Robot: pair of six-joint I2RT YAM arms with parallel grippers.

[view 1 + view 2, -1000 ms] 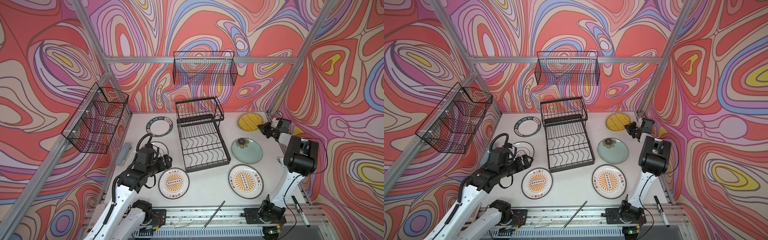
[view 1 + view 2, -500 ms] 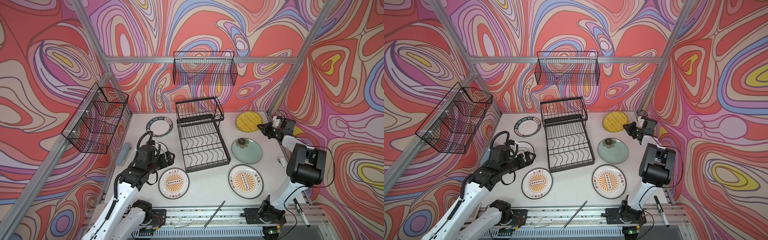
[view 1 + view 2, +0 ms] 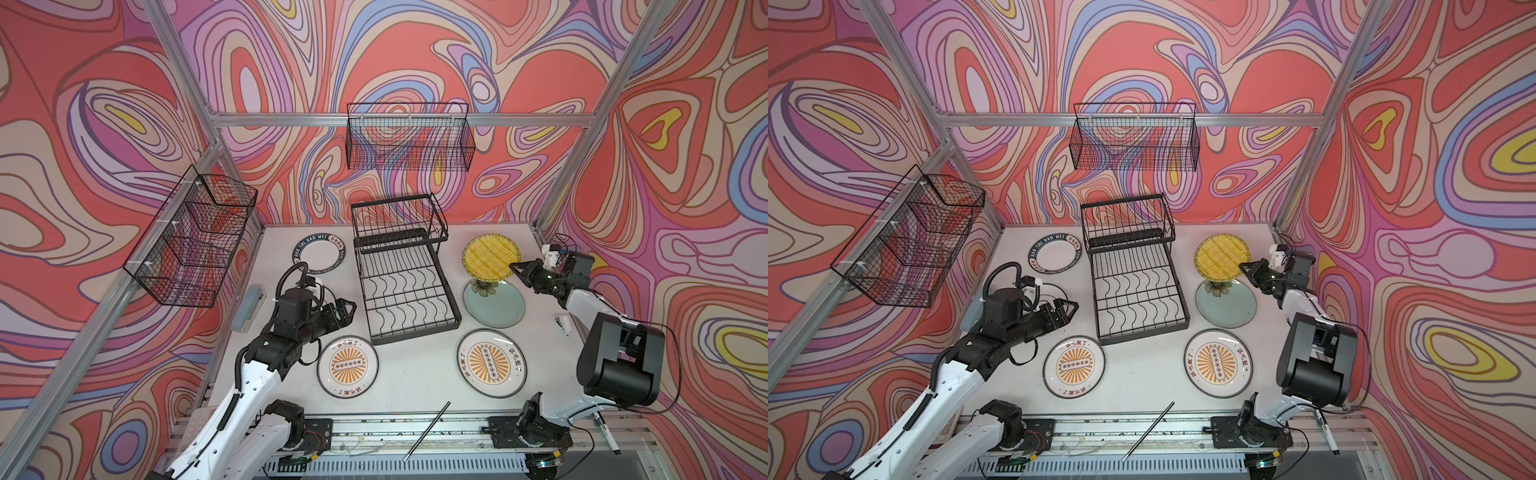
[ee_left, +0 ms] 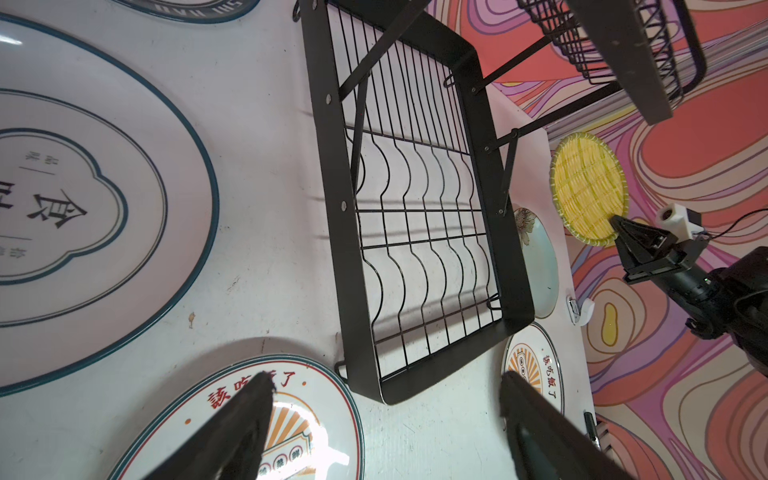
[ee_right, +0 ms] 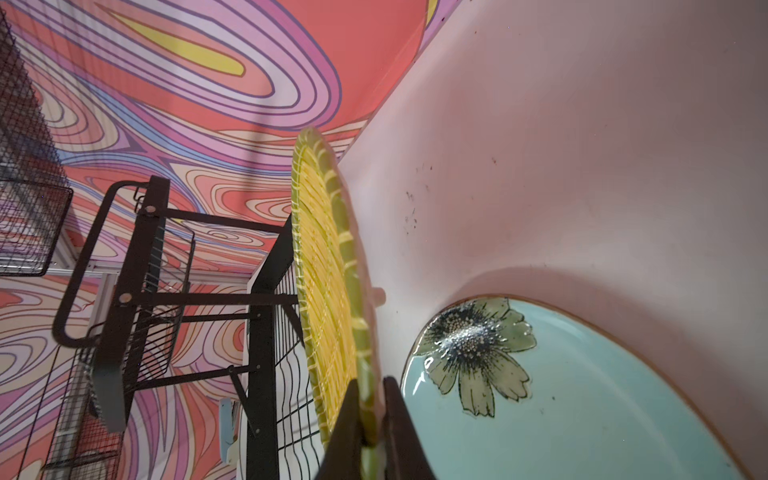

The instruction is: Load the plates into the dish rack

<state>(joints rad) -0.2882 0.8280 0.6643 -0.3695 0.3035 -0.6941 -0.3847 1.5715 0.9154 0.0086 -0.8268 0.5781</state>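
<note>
The yellow plate [image 3: 490,259] is grasped at its rim by the right fingers [image 5: 347,432], which are clenched on it. It is held tilted, lifted from the bench [image 3: 415,374], to the right of the dish rack [image 3: 415,332] and partly over the pale green flowered plate [image 3: 498,309]. The left fingers [image 4: 243,424] are spread wide and nothing is held, near a sunburst plate [image 3: 348,366]. The other plates are lying flat on the bench around the rack.

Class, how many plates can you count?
6: two sunburst plates front left and front right, lettered plate back left, ringed plate partly hidden beneath the left arm, green plate mid right, yellow plate in the right gripper.
</note>
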